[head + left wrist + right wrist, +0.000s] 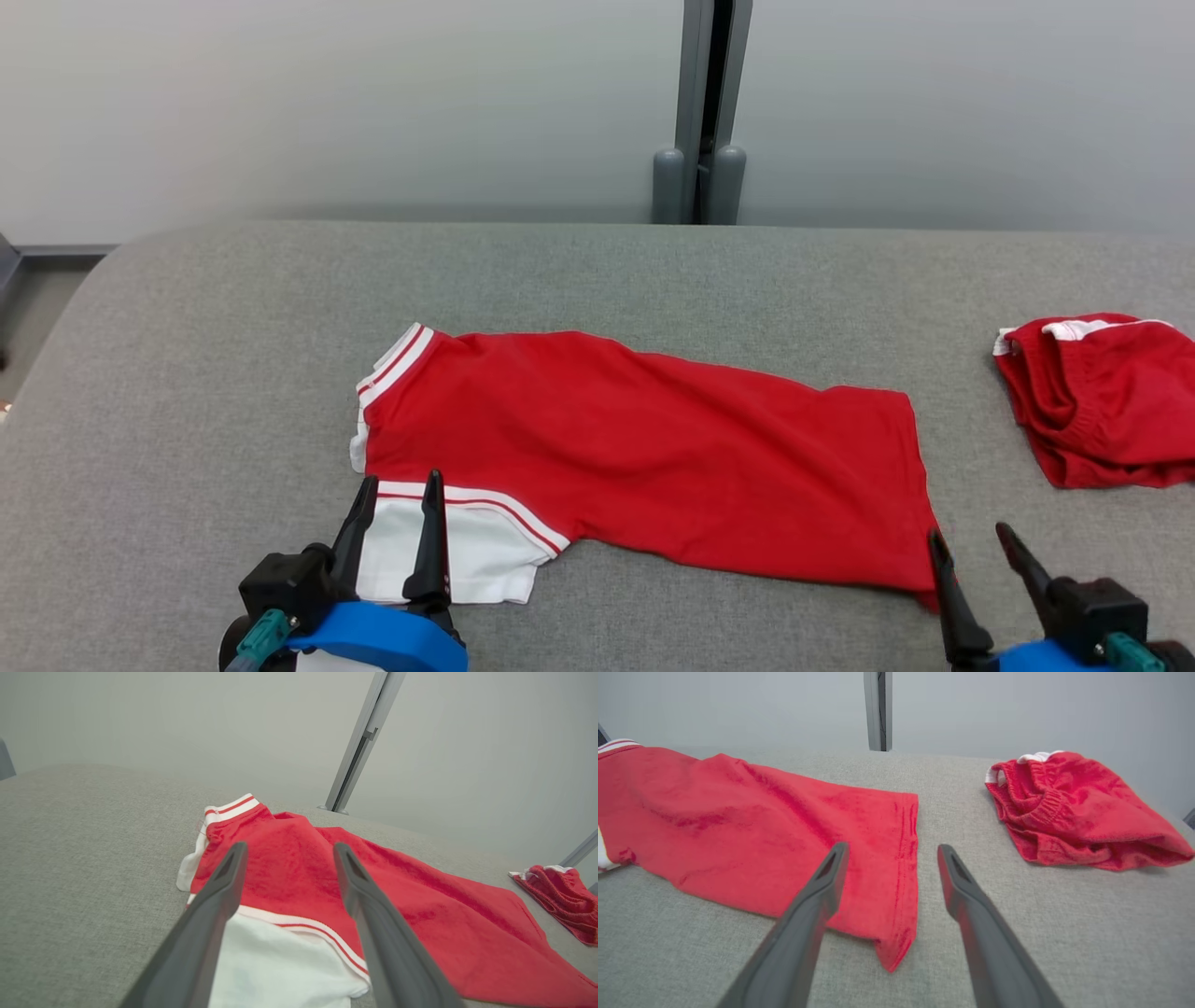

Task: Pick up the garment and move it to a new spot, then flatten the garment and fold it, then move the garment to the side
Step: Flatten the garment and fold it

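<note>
Head view: red garment (pixel 644 448) lies mid-surface on the grey pad (pixel 653 271), looks folded lengthwise, collar (pixel 397 359) to robot's left. I reckon both arms sit at its near edge for the next fold: left gripper (pixel 401 478) spread, empty, over the white sleeve (pixel 467 551), right gripper (pixel 967 530) spread, empty, by the hem corner (pixel 896 952). Can't tell what's tucked underneath, & a 2nd red bundle (pixel 1102 401) at right is cut off by frame.

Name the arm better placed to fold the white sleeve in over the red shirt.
Left. The left gripper stands open directly over the white sleeve. The right gripper, also open, sits at the far hem corner of the red shirt, away from the sleeve.
</note>
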{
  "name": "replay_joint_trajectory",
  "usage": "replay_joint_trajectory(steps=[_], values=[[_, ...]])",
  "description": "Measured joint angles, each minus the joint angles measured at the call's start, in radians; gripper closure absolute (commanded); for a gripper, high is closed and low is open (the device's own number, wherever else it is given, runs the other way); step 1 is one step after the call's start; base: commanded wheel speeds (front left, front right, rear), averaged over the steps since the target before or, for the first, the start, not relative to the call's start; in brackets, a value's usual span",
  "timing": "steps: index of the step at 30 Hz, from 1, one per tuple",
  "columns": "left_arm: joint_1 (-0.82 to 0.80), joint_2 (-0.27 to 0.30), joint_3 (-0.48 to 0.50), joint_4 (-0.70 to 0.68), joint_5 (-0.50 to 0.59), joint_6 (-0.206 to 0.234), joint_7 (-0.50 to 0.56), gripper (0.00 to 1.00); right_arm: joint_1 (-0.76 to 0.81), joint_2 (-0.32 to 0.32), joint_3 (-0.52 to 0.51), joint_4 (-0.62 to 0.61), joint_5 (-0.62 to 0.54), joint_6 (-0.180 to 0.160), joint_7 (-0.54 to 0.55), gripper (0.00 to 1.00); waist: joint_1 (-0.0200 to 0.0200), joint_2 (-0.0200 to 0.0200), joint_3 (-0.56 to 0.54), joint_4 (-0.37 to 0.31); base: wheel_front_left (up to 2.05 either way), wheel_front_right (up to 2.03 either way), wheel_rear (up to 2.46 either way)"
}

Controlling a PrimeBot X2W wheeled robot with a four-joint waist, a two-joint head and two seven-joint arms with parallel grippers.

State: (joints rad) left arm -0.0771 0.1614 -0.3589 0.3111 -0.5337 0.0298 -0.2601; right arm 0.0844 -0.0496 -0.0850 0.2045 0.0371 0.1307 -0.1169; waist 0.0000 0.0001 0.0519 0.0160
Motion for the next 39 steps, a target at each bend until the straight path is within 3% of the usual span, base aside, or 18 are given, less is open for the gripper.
replay_joint_trajectory(steps=[7,21,39], values=[[0.013,0.005,-0.002,-0.008,0.000,0.006,0.000,0.00,-0.064,0.000,0.002,-0.047,0.002,0.000,-0.006,0.00,-0.0001,0.0000,-0.040,0.010,0.00,0.00,0.00],[0.031,0.020,-0.004,0.047,0.042,0.023,-0.002,0.00,-0.125,0.000,0.042,0.123,0.070,0.000,-0.085,0.00,-0.0001,0.0000,-0.074,0.052,0.00,0.00,0.00],[0.042,0.020,0.018,0.120,0.040,0.032,0.035,0.00,-0.144,0.000,0.054,0.182,0.081,0.000,-0.109,0.00,0.0000,0.0000,-0.066,0.024,0.00,0.00,0.00]])
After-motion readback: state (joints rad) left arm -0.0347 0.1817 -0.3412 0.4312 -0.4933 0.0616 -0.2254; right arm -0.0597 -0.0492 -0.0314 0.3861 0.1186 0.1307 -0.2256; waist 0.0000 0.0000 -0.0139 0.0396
